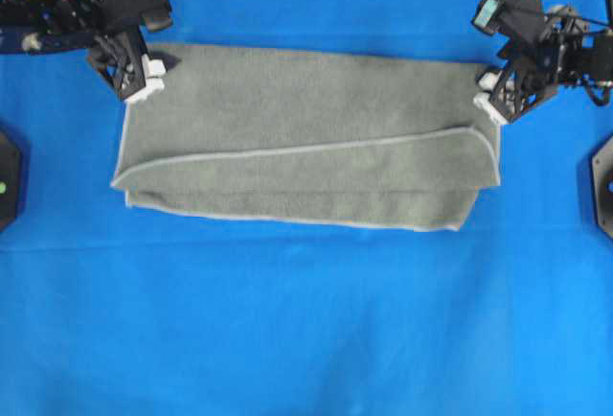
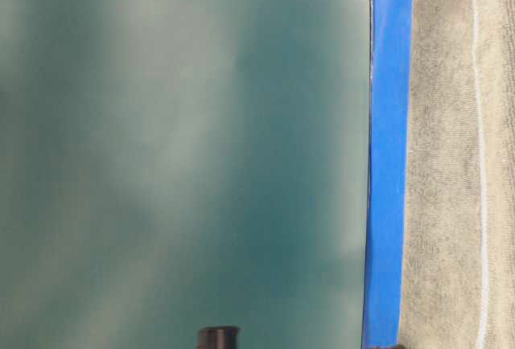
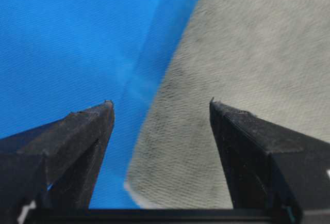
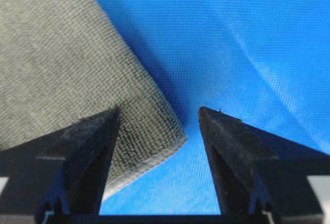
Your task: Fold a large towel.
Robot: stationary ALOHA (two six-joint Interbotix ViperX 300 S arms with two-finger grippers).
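So the towel (image 1: 306, 138) is lying flat across the middle of the overhead frame on the blue table cover (image 1: 306, 339), already folded over once lengthwise. You can see the pale stitched border (image 1: 316, 148) running across it as a curved line, with the lower layer poking out along the bottom edge.

Both arms are moving at the top corners. The left gripper (image 1: 148, 76) sits at the upper left corner of the towel, the right gripper (image 1: 490, 90) at the upper right. Makes sense if the plan is to grab each end and bring them together for the next fold, though that's my guess.

Neither one has anything in it. In the left wrist view the fingers (image 3: 77, 146) stand wide apart with the towel's edge running between them, just cloth and blue cover in the gap. Same deal on the right wrist view: wide open, rounded towel corner (image 4: 165, 136) sitting between the tips, not pinched.

Table-level view is mostly blur, only shows a strip of towel at the right side.
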